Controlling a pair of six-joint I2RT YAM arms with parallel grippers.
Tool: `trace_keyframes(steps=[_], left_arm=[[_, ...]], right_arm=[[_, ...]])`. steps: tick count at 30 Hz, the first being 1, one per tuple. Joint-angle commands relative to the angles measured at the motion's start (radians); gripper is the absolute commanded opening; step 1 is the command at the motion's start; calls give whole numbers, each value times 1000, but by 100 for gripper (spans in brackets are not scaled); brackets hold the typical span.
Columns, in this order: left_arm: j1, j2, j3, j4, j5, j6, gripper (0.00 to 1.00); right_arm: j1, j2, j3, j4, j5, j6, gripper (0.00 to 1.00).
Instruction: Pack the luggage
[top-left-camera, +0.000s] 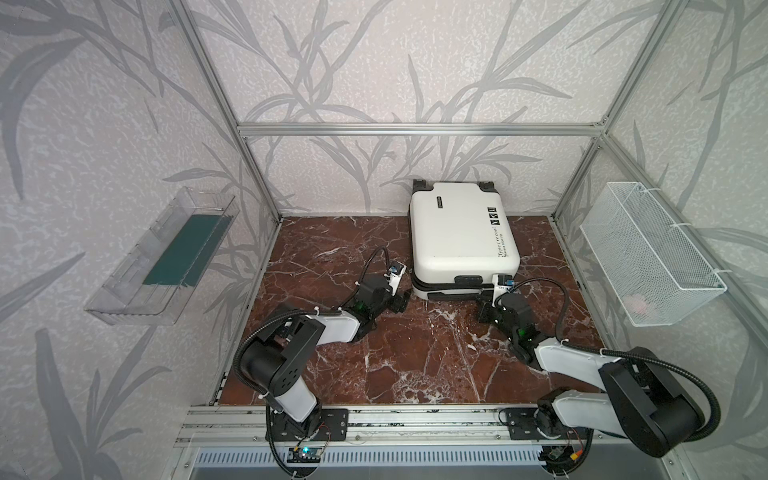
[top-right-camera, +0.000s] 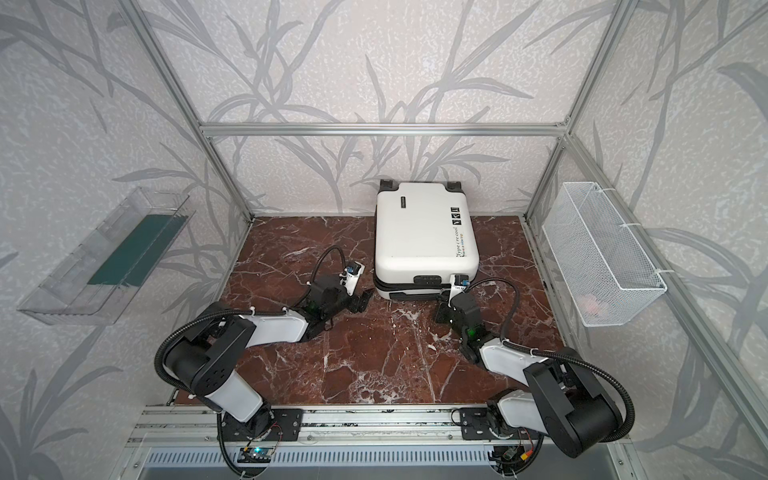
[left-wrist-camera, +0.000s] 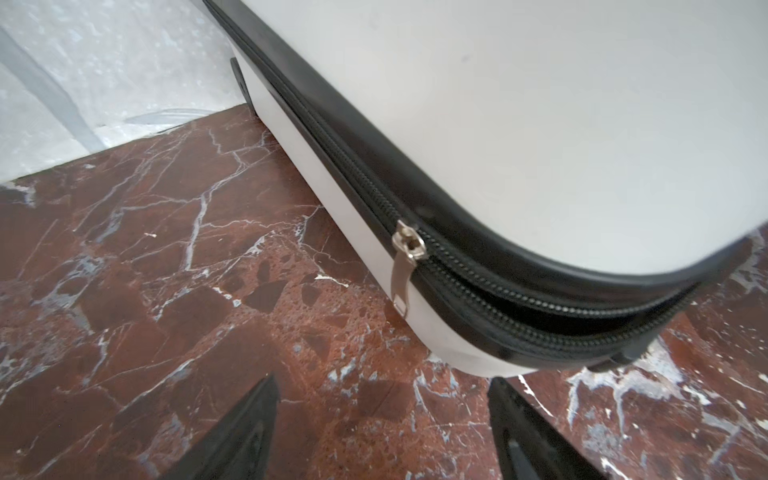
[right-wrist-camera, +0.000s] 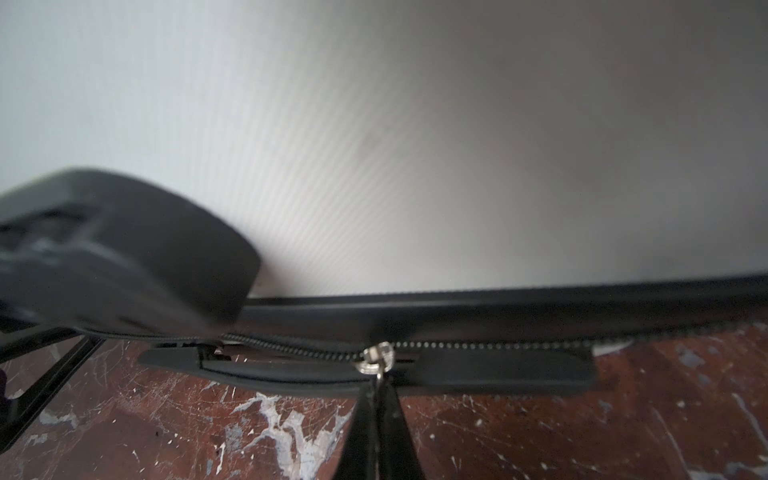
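Luggage (top-left-camera: 461, 232): lies flat and closed at the rear of the marble table (top-left-camera: 374, 365), wheels to the back wall. Its front edge is directly ahead of both pincers.
Right pincer (right-wrist-camera: 377, 395): clenched on the front pull tab (right-wrist-camera: 379, 376), just beneath the front slider (right-wrist-camera: 376, 356) and hard up to the seam.
Left pincer (left-wrist-camera: 382, 390): released, fingers spread, touching nothing. It sits just short of the case's corner.
Corner slider (left-wrist-camera: 409, 245): beyond the left fingertips, with its hanging tab (left-wrist-camera: 400, 286) loose against the shell.
Zip: gapes at the corner ahead of the left pincer. How far it is parted along the front edge I cannot tell.
Step, as judged: running the zip open so the lid can be raised.
Method advised: draw the tab along the line of the seam, not outward from the shell. Keep the pull low and even, and ease off at the curve.
Support advised: the free pincer should steady the shell or take the loose tab.
Risk: the case may slide on the smooth marble, or the thin tab may slip from the pinch.
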Motion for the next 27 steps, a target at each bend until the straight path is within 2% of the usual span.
trace_keyframes(steps=[1, 8, 17, 22, 27], left_arm=[[2, 28, 49, 59, -46, 49, 80], [13, 85, 62, 138, -45, 60, 77], [26, 113, 52, 228, 58, 138, 65], [26, 115, 41, 257, 68, 162, 59], [26, 115, 46, 229, 103, 207, 53]], right_arm=[[-10, 1, -29, -63, 4, -7, 0], [-12, -2, -28, -70, 4, -7, 0], [-12, 0, -24, -74, 4, -7, 0], [-12, 2, -24, -74, 2, -9, 0], [-12, 6, -21, -74, 2, -11, 0]])
